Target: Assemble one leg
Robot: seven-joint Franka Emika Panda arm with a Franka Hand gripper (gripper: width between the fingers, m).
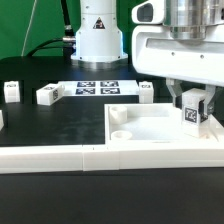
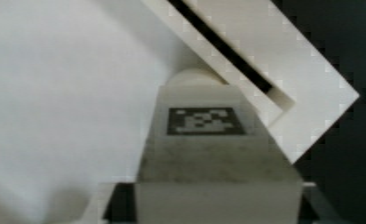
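My gripper (image 1: 192, 108) is shut on a leg (image 1: 191, 114), a small chunky white block with a black-and-white tag facing the camera. It holds the leg upright over the corner of the large flat white panel (image 1: 150, 125) at the exterior view's right. A round socket (image 1: 120, 131) shows at the panel's near left corner. In the wrist view the leg (image 2: 206, 120) fills the middle between my fingers (image 2: 134, 204), with the panel (image 2: 73, 90) under it and the panel's edge (image 2: 269, 60) running diagonally. I cannot tell whether the leg touches the panel.
Four more legs lie on the black table: three at the exterior view's left (image 1: 12, 92) (image 1: 48, 95) and one behind the panel (image 1: 145, 93). The marker board (image 1: 97, 88) lies at the back by the robot base. A white barrier (image 1: 90, 158) runs along the front.
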